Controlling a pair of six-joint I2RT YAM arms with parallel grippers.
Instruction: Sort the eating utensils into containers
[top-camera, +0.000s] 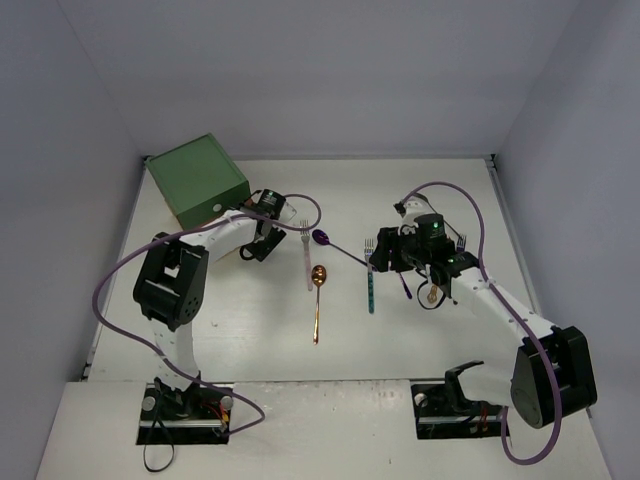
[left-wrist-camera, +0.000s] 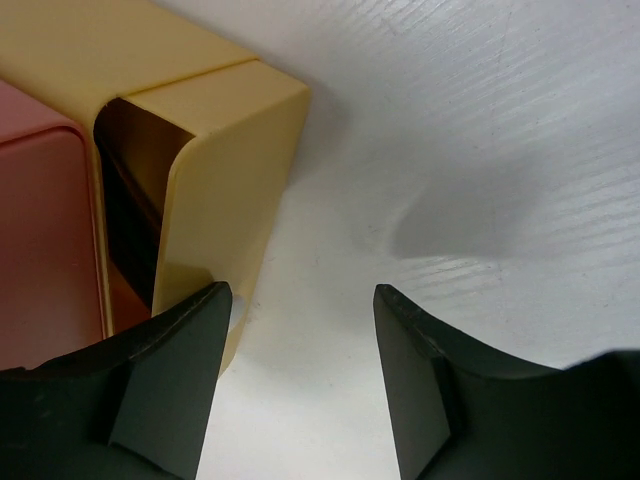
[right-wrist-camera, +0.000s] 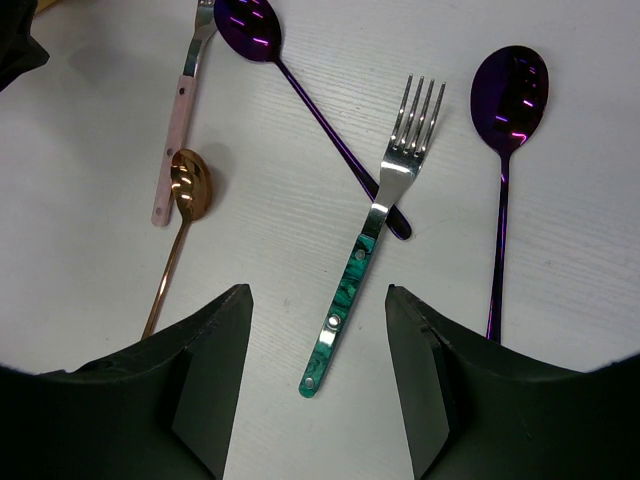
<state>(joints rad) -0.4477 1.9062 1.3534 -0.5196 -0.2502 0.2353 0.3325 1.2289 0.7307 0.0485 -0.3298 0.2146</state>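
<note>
The green-topped chest (top-camera: 200, 180) stands at the back left. In the left wrist view its yellow drawer (left-wrist-camera: 220, 170) is pulled out, with the orange-red drawer (left-wrist-camera: 40, 230) beside it. My left gripper (left-wrist-camera: 300, 330) is open and empty at the yellow drawer's corner; it also shows in the top view (top-camera: 258, 245). My right gripper (right-wrist-camera: 315, 300) is open and empty above the teal-handled fork (right-wrist-camera: 350, 290). Around it lie a purple spoon (right-wrist-camera: 300, 90), a second purple spoon (right-wrist-camera: 505, 150), a pink-handled fork (right-wrist-camera: 175, 130) and a copper spoon (right-wrist-camera: 185, 200).
In the top view the teal fork (top-camera: 371, 285), copper spoon (top-camera: 318, 300) and pink-handled fork (top-camera: 305, 250) lie mid-table. More utensils, one gold (top-camera: 432, 293), lie partly hidden under the right arm. White walls enclose the table.
</note>
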